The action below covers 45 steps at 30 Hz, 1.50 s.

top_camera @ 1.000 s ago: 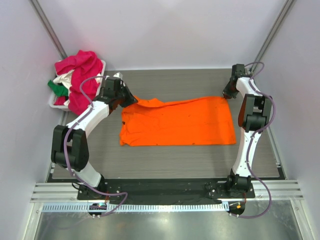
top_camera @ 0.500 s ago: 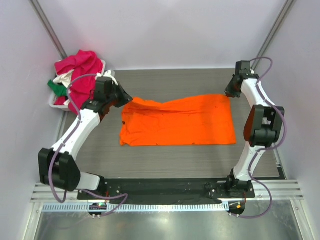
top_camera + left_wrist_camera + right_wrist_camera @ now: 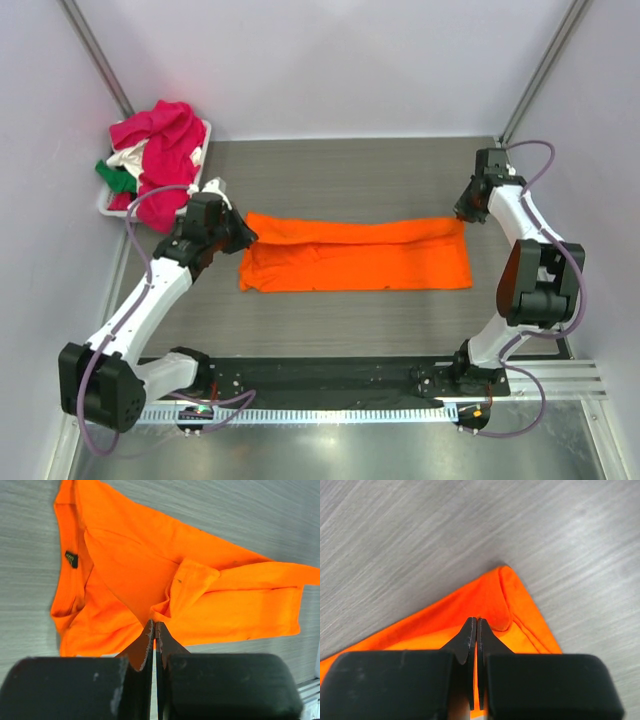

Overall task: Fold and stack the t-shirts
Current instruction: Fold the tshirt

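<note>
Left claw (image 3: 244, 234) pinching the far-left edge of the orange t-shirt (image 3: 355, 258), right claw (image 3: 462, 213) pinching its far-right corner, shirt a long folded strip mid-desk (image 3: 350, 320), other t-shirts (image 3: 155, 140) heaped in basket (image 3: 104, 207).

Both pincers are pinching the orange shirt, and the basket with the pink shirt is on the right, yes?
No. The left pincer and right pincer pinch the orange shirt, but the basket with the pink shirt is on the left; the top view shows it.
</note>
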### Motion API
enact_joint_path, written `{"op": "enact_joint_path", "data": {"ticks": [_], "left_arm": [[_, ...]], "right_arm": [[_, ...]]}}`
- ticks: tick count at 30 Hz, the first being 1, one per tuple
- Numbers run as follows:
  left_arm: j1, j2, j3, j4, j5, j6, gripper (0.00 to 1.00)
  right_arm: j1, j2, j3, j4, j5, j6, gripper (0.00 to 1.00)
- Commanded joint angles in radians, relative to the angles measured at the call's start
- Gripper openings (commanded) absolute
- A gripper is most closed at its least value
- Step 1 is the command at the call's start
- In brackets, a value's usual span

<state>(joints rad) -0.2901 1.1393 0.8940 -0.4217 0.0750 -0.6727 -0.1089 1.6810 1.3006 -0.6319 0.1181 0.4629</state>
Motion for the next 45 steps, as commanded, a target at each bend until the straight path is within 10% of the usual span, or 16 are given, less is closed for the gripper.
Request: {"op": "enact_joint_path", "data": {"ticks": [1, 13, 15, 18, 25, 31, 45], "left_arm": [[-0.012, -0.056, -0.02, -0.012, -0.035, -0.001, 0.0], [-0.06, -0.177, -0.2, -0.037, -0.067, -0.125, 0.01], [-0.067, -0.191, -0.245, -0.063, -0.095, -0.166, 0.15], [-0.078, -0.228, -0.283, -0.089, -0.083, -0.217, 0.35], [-0.089, -0.32, -0.265, -0.146, -0.155, -0.248, 0.69], [-0.089, -0.063, -0.164, -0.022, -0.149, -0.229, 0.66], [-0.092, 0.626, 0.171, 0.058, -0.182, -0.292, 0.59]], "right_arm": [[-0.018, -0.093, -0.035, 0.04, 0.026, 0.025, 0.01], [-0.038, -0.164, -0.208, 0.074, 0.034, 0.06, 0.02], [-0.057, -0.159, -0.224, 0.074, 0.019, 0.077, 0.5], [-0.081, -0.165, -0.224, 0.074, 0.014, 0.101, 0.9], [-0.022, -0.135, -0.106, 0.078, -0.089, 0.06, 0.9], [0.172, -0.029, -0.06, 0.086, -0.143, 0.045, 0.86], [0.202, 0.017, -0.325, 0.126, -0.123, 0.091, 0.84]]}}
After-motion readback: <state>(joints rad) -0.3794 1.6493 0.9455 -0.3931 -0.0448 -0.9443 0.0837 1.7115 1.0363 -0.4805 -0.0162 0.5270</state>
